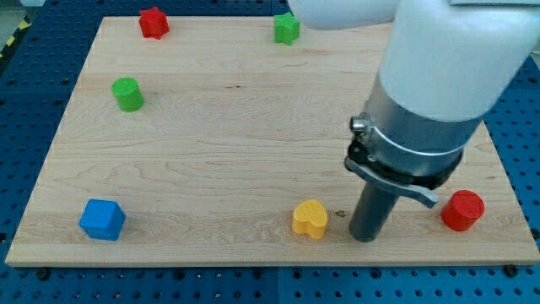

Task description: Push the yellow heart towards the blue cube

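Wooden board point(253, 127) on a blue pegboard bench, pale grain running across, and I've got my tip point(364, 238) planted low on it, toward the view's bottom right. No pincer on this arm at all, so nothing to open, nothing to close, nothing held; it's just the dark rod coming down out of the big white and silver arm point(439, 84) that fills the view's upper right. Yellow heart point(310, 219) sits just beside my tip on its left, a narrow strip of bare wood showing between them, so close but not touching as far as I can make out. Blue cube point(102, 219) is far off to my tip's left, roughly level with it, near the board's bottom left corner. Red cylinder point(462, 210) is close on my tip's right, slightly higher. Well up and left of my tip, a green cylinder point(128, 94); farther up, a red star-like block point(153, 23) and a green star-like block point(286, 29) along the top edge.
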Robot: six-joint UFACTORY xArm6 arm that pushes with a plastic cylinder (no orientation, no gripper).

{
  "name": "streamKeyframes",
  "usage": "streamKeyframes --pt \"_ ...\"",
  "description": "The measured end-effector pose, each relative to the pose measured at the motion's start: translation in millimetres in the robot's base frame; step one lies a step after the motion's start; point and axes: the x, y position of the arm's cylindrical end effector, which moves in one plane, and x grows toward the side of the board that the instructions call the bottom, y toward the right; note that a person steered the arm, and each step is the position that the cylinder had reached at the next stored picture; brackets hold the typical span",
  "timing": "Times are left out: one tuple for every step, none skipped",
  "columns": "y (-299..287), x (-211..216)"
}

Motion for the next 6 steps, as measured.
streamKeyframes --pt "-31.4 -7.4" --pt "-42.4 -20.9" --pt "-49.9 -22.1" --pt "-68.5 -21.4" --pt "-89.2 -17.1" --pt "-94.8 -7.7"
